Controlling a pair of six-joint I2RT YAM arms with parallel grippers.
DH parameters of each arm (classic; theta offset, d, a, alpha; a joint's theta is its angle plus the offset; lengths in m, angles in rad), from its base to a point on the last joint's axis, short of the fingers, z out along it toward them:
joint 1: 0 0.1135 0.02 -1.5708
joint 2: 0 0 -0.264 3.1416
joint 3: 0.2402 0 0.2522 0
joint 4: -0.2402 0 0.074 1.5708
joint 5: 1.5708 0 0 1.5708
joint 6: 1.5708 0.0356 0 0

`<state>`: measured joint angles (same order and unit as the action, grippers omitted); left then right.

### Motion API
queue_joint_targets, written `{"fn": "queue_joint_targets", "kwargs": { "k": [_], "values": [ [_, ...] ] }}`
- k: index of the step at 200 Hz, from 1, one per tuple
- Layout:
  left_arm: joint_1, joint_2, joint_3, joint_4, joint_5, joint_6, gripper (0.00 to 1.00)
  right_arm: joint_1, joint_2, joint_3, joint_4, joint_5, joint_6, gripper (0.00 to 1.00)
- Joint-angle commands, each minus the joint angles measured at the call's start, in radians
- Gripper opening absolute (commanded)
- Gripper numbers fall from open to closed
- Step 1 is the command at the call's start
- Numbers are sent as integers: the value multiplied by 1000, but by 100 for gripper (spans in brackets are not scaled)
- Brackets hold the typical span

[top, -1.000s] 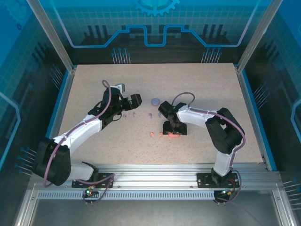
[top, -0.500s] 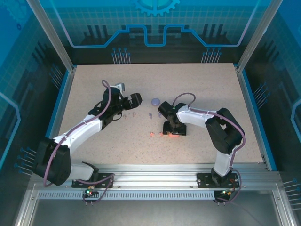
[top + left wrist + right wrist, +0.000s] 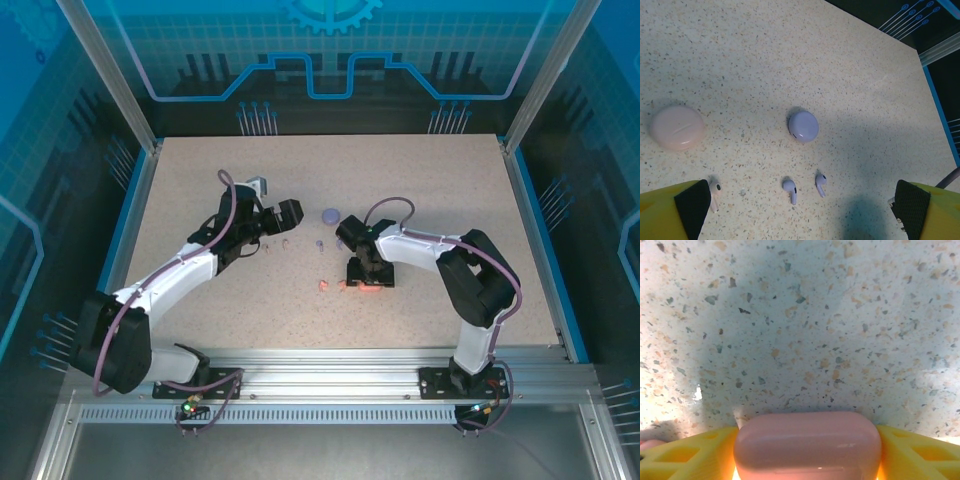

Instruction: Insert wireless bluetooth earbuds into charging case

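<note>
Overhead, the left arm reaches to mid-bench, tool (image 3: 288,214) forward; the right arm folds back, tool (image 3: 368,284) pointing down at the bench (image 3: 200,300). Left wrist: tool spread wide, and two purple earbuds (image 3: 790,189) lie loose just below the purple case (image 3: 803,126), with open room around. Right wrist: tool closed on the coral case (image 3: 807,445), with open bench beyond.

I get an evenly lit, sharp overhead feed; the surface (image 3: 430,170) looks bright. My right wrist feed is soft and shadowed, with an orange glow low down.
</note>
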<state>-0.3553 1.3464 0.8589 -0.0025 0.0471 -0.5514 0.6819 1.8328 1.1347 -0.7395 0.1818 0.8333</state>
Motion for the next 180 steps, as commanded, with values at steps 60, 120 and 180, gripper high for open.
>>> {"fn": "queue_joint_targets", "kwargs": {
  "k": [60, 120, 180],
  "values": [
    [7, 38, 43, -8, 115, 6, 99, 6, -92, -94, 28, 10, 52, 59],
    [6, 67, -1, 117, 211, -79, 99, -47, -241, -18, 19, -58, 90, 59],
    [0, 100, -124, 371, 282, -193, 99, -175, -273, 38, 171, -285, 223, 60]
  ]
}}
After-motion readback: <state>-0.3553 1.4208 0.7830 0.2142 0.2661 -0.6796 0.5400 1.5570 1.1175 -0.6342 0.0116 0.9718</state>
